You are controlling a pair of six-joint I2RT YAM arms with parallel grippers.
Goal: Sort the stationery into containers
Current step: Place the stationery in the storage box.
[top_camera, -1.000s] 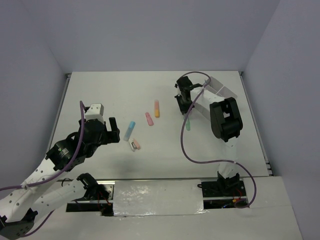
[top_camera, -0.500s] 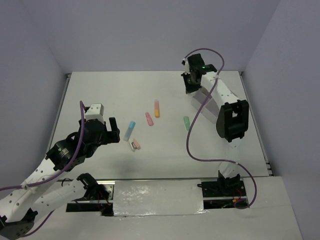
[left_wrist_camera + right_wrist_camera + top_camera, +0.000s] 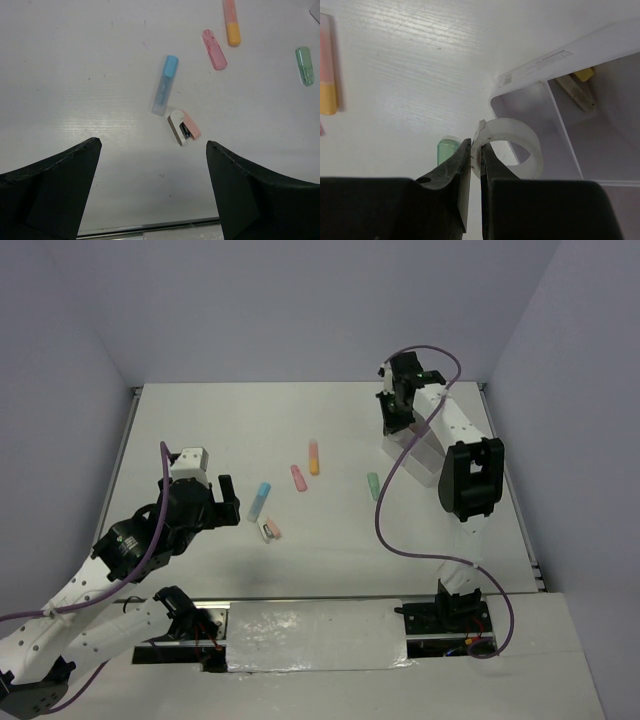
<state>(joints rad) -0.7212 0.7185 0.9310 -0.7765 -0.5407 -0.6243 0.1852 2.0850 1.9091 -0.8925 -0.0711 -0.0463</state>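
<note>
At left, no shift for the left gripper [image 3: 152, 144]: parted wide, empty, above the loose pieces. At right, a swing of the right gripper [image 3: 476, 152] from mid-table out to 1 o'clock, pinched on the tape ring [image 3: 517, 129], now over a corner of the tray [image 3: 535, 65]. Points to a drop there next.

Loose on the table, five: blue piece [image 3: 165, 85], pink-and-white clip [image 3: 184, 127], pink piece [image 3: 214, 49], orange-and-pink piece [image 3: 231, 22], green piece [image 3: 304, 72]. Inside the tray, seemingly two: beige piece [image 3: 575, 92], yellow piece [image 3: 583, 75]. One ring.
</note>
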